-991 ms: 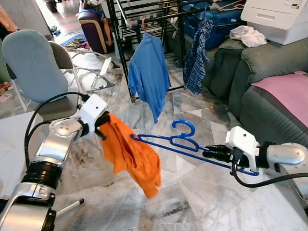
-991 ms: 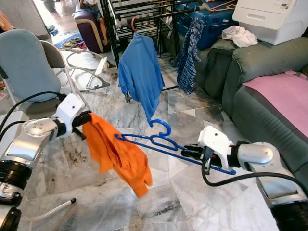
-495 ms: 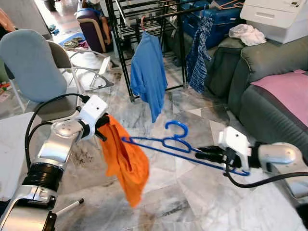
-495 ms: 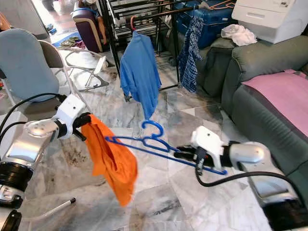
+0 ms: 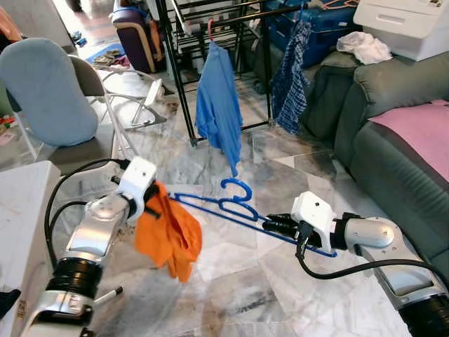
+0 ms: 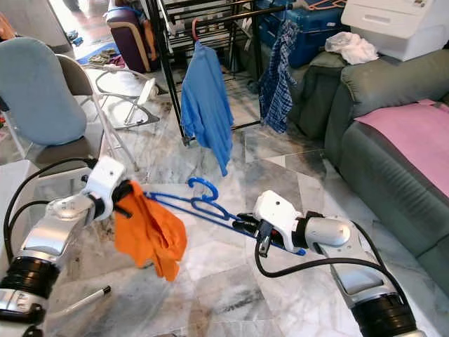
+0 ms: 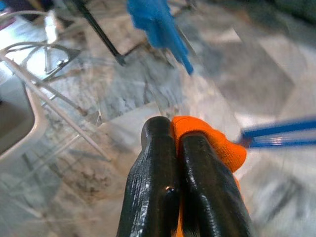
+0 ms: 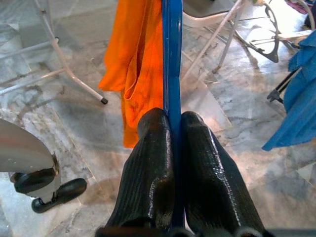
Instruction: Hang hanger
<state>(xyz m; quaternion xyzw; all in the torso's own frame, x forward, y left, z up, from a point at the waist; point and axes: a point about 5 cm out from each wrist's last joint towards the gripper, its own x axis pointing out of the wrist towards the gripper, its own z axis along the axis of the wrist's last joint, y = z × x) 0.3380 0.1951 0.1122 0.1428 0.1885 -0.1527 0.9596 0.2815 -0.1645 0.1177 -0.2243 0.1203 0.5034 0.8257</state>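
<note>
Hanger in right tool

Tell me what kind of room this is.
Most likely a home living room used for drying laundry: a grey sofa, a black drying rack hung with a blue shirt, a chair, marble floor.

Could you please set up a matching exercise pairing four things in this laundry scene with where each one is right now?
Things:
1. blue plastic hanger
2. orange cloth garment
3. blue long-sleeved shirt
4. white crumpled cloth

Places:
A. hanging on the black metal drying rack
B. pinched in the left claw
C. lying on top of the grey sofa
D. gripped at one end by the right claw

Pairs: 1-D, 2-B, 3-A, 4-C
</note>
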